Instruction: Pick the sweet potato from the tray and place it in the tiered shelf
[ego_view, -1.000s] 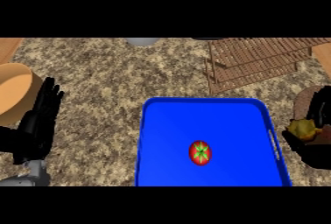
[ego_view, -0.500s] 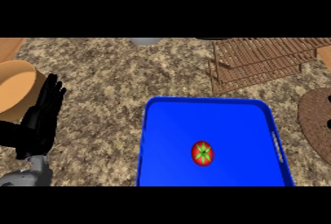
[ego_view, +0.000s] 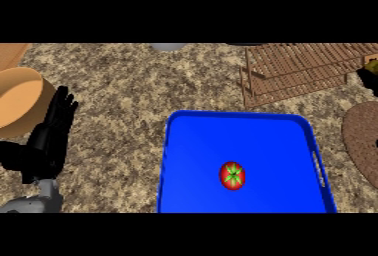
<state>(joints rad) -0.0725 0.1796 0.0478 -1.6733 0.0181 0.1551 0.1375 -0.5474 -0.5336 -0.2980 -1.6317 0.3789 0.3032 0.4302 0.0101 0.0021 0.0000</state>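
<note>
The blue tray lies at the lower middle and holds only a red tomato. The slatted wooden tiered shelf stands at the upper right. At the right edge, beside the shelf's right end, a small part of my right hand shows, curled round a yellowish-brown piece, the sweet potato; most of both is cut off. My left hand rests open at the left edge with its fingers pointing up, away from the tray.
A tan wooden bowl sits at the far left, just behind the left hand. A round brown mat lies to the right of the tray. A grey object peeks in at the top edge.
My right hand with the sweet potato has risen from beside the tray's right side to the right end of the shelf. The left hand has barely moved.
</note>
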